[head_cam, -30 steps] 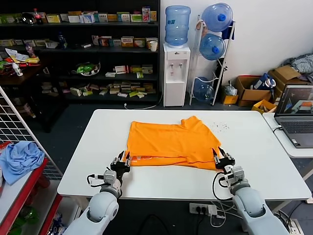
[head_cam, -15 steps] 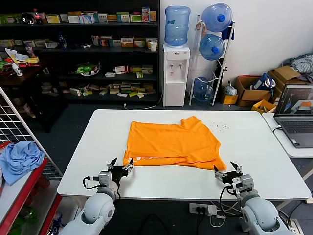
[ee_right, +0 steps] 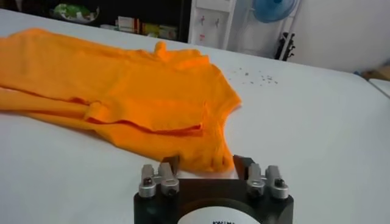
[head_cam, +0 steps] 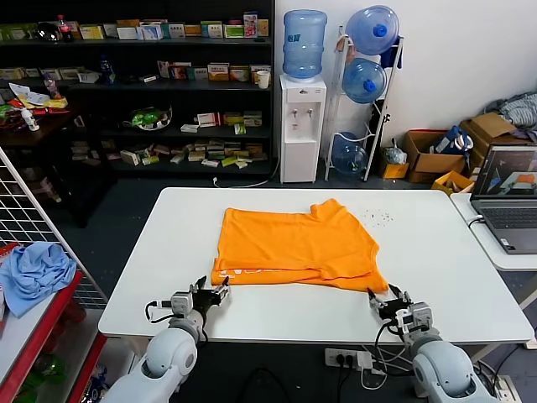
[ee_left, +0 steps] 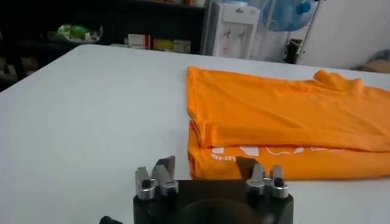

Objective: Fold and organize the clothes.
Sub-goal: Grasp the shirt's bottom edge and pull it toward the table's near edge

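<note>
Where pincers gape, T-shirt just beyond

The head view looks from high up, forward and down, and takes in the whole white flat surface with the bright orange cotton T-shirt far below. The left wrist view sits low, just behind the left tool, very near the T-shirt, facing its folded edge with white letters. The right wrist view sits low behind the right tool, close to the T-shirt too. All three views share the T-shirt.
</note>
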